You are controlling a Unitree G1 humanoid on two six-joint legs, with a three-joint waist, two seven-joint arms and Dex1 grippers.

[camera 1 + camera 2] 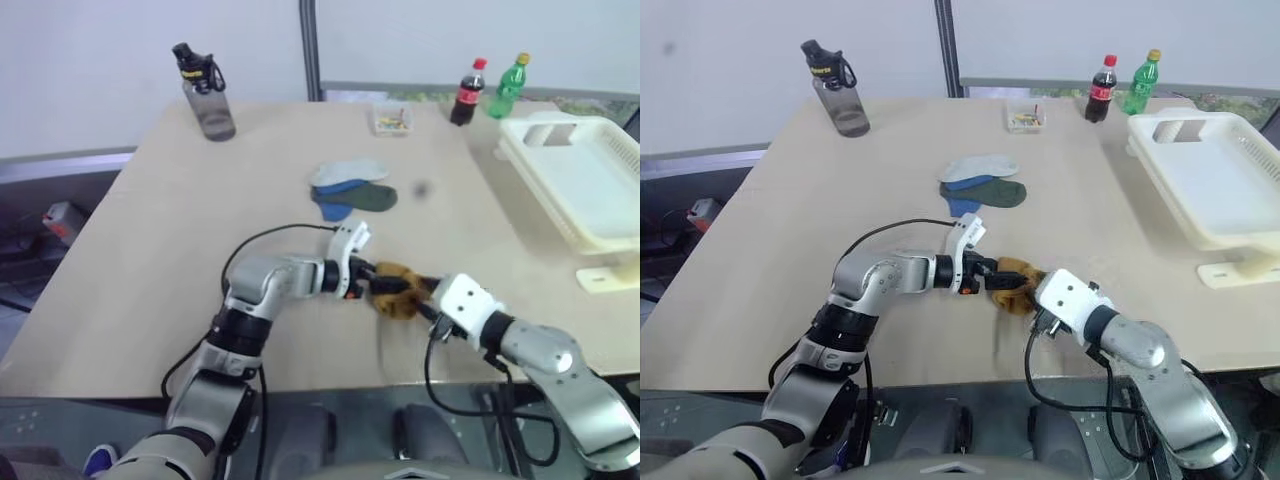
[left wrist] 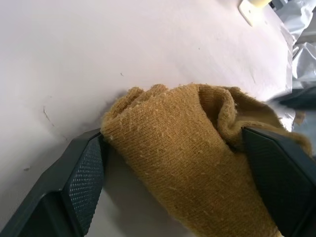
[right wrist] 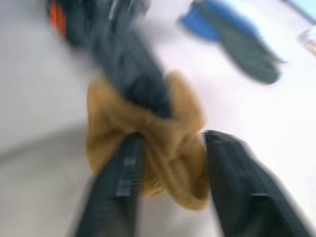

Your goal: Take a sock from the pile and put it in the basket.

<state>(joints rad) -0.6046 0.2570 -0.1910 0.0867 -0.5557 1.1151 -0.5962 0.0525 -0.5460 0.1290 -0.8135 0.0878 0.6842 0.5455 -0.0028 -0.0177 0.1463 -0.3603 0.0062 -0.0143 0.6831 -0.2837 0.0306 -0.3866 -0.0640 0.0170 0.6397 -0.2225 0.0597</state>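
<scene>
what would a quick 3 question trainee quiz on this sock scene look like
1. True or false: the mustard sock already lies in the basket.
2. Which socks remain in the pile? A) red and black B) pale, blue and dark green C) none
3. Fill in: both the left gripper and the right gripper are at the ___ sock, above the table.

Key
1. False: it sits bunched between the two grippers, well short of the basket.
2. B
3. mustard
</scene>
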